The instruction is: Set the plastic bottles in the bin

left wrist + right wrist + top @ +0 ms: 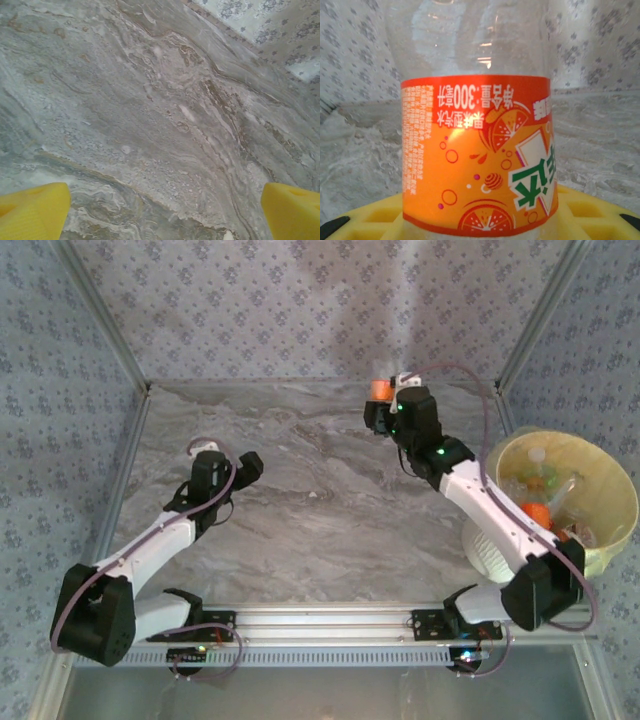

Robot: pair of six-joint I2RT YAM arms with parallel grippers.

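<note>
Right gripper [382, 405] pinches the orange-labelled bottle [477, 150], long axis vertical in its wrist view, label inverted

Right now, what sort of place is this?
Likely a robot test booth: left arm and right arm bolted to a metal rail, patterned backdrop walls around a marble-look table, a bin holding bottles.

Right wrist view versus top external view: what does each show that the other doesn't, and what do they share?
Right wrist: the orange-labelled bottle close up, its label print reading 300 upside down, above a yellow finger pad. Top external: the left gripper above the marble table, and the bin holding several bottles. Shared: that bottle clamped in the right gripper, the table, the patterned wall.
</note>
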